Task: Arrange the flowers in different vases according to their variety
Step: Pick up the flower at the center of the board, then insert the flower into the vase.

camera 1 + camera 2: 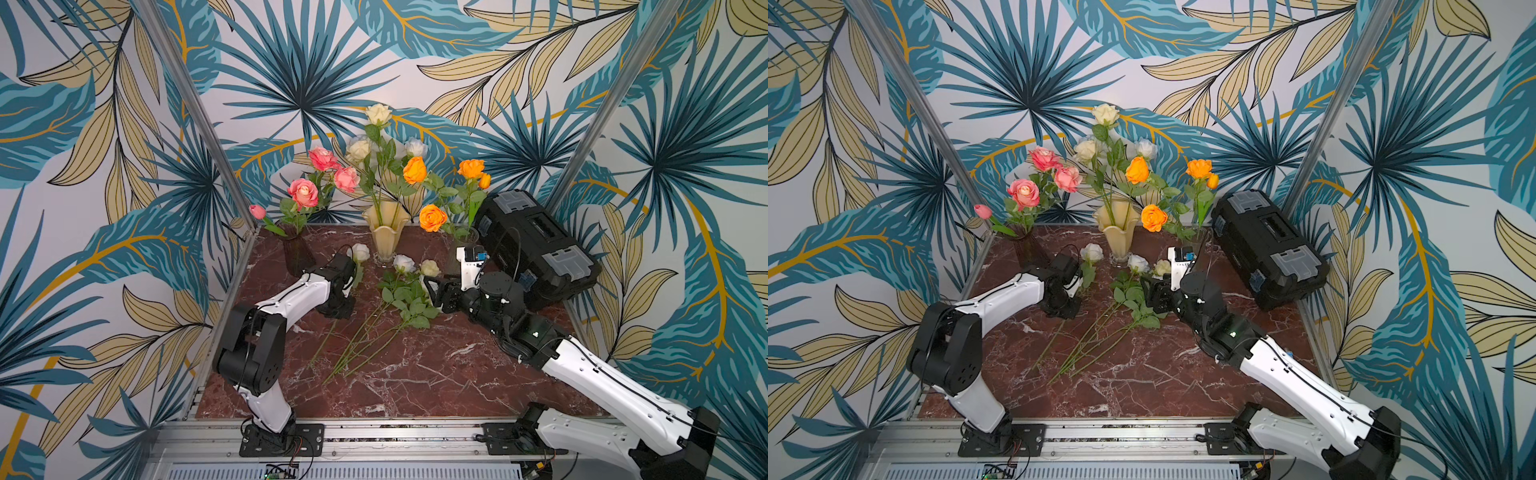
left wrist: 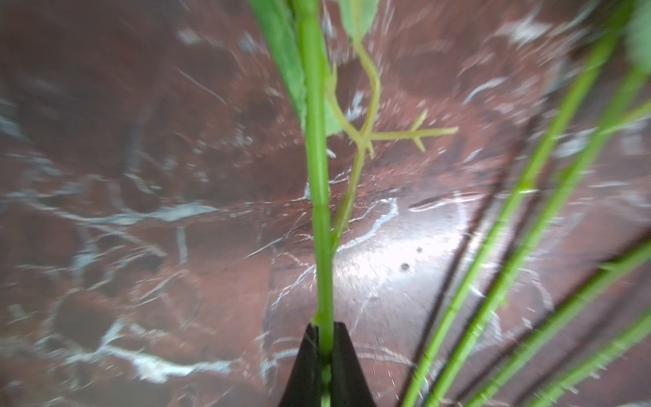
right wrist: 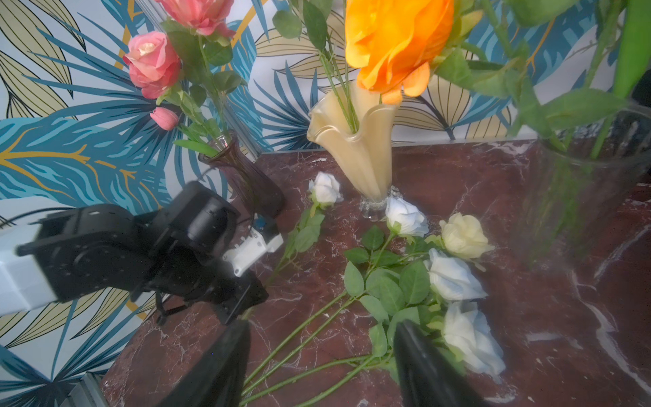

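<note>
My left gripper (image 2: 326, 338) is shut on the green stem (image 2: 317, 169) of a white rose (image 1: 360, 252) low over the marble table. That rose's head lies near the cream ruffled vase (image 1: 385, 232), which holds white roses (image 1: 377, 113). The dark purple vase (image 1: 297, 253) holds pink roses (image 1: 303, 193) and a pink bud (image 1: 257, 211). The clear vase (image 1: 465, 241) holds orange roses (image 1: 432, 217). Several loose white and cream roses (image 3: 451, 275) lie on the table, stems fanned toward the front. My right gripper (image 3: 322, 327) hangs open above their leaves and stems, holding nothing.
A black toolbox (image 1: 536, 249) with grey latches lies tilted at the back right, close behind my right arm. The red marble table (image 1: 436, 374) ends in an aluminium rail (image 1: 395, 436) at the front. Metal frame posts (image 1: 195, 108) stand at both back corners.
</note>
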Robot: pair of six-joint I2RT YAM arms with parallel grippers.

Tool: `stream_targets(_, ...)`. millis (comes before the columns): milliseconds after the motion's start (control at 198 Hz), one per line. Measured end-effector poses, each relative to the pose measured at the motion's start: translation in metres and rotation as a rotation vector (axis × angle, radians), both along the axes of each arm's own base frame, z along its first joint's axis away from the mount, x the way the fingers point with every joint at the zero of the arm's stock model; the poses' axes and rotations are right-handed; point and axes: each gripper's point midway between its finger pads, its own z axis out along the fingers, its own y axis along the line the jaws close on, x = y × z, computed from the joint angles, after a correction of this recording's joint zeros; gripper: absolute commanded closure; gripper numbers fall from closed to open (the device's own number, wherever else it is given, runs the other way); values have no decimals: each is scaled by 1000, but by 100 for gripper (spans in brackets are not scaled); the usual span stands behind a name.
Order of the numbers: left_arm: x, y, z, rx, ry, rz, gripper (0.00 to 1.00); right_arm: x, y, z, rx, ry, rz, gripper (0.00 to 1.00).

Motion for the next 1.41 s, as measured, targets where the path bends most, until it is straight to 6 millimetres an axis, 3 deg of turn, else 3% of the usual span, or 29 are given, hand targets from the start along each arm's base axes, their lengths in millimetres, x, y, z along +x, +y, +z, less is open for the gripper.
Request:
stream_targets(187,7,-13,87,-158,-271,-23,100,-3,20,-11,18,39,92,30)
stream_targets(313,0,-29,140,-310,-429,-71,100,-8,40,-18,46,73,189,30)
stream_targets(515,-14,-53,207,-534,-598,-162,100,-20,70,-27,90,128,354,29)
stream_targets(712,-20,-75,262,-749,-711,-214,100,-30,93,-17,133,131,478,29)
stream_targets(1061,-29,-95,292,-936,-711,-268,100,-18,126,31,187,37,580,33)
stream_targets(1212,-31,-98,297,-960,-711,-279,100,-8,137,34,182,23,592,36)
stream_targets(1409,-36,-103,300,-973,-708,-291,100,4,148,38,168,1,599,47)
